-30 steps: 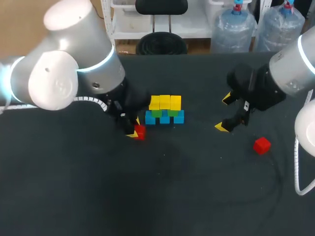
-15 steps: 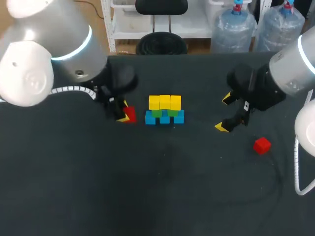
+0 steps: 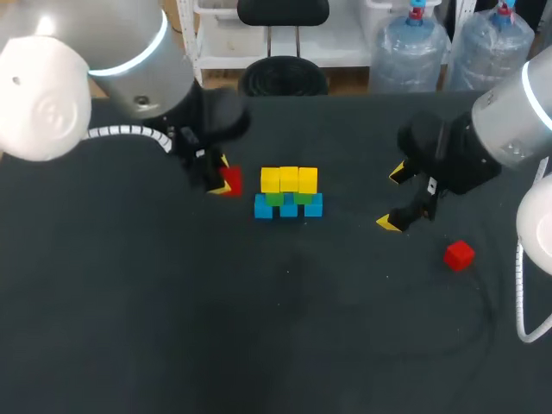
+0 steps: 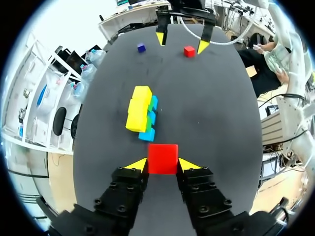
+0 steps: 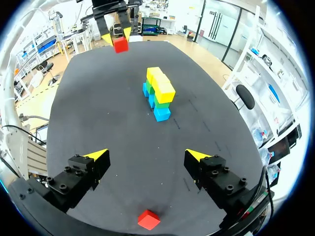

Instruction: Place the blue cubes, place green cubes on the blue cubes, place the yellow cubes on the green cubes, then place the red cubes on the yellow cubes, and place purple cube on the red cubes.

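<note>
A wall of cubes stands mid-table: three blue cubes [image 3: 288,208] at the bottom, green cubes [image 3: 289,198] on them, and three yellow cubes [image 3: 289,179] on top. My left gripper [image 3: 222,183] hangs just left of the wall, shut on a red cube [image 3: 230,179], which sits between the yellow tips in the left wrist view [image 4: 163,158]. My right gripper [image 3: 394,198] stands wide open to the right of the wall, holding nothing. A second red cube [image 3: 459,255] lies on the table near it, under the gripper in the right wrist view [image 5: 148,219]. A small purple cube [image 4: 141,47] lies on the table far ahead of my left gripper, near my right gripper.
The black tabletop [image 3: 285,328] spreads bare in front of the wall. The right arm's body [image 3: 466,159] stands over the table's right side.
My left gripper lifted the red cube off the table and carried it straight up. The right arm kept still.
</note>
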`<state>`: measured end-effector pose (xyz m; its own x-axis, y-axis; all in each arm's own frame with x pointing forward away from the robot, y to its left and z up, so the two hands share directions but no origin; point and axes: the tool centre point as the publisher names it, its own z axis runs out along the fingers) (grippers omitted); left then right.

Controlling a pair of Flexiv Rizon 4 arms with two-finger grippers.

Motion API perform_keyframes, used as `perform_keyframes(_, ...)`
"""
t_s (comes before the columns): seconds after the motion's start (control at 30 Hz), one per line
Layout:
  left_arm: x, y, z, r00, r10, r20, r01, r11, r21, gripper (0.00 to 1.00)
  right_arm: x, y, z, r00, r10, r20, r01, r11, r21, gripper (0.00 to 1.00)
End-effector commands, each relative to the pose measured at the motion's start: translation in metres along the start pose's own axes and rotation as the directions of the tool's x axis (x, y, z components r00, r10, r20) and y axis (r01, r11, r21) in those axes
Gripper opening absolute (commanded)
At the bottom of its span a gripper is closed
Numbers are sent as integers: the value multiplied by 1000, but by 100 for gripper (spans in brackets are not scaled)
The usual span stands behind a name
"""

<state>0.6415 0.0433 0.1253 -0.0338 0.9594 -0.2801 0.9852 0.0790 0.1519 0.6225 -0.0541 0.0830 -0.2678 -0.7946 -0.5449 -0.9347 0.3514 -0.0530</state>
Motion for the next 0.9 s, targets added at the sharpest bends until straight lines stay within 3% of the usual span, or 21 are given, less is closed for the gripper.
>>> perform_keyframes(0.03,-10,12,1,1000,-10,-4,10,1000,8,0,0,1,0,1000,0,1,0,1000,3,100)
perform_keyframes(0.47,-37,29,19,1000,-8,14,7,1000,12,0,0,1,0,1000,0,1,0,1000,3,100)
perform_keyframes(0.9,-52,41,42,1000,2,19,-3,999,48,0,0,1,0,1000,0,1,0,1000,3,100)
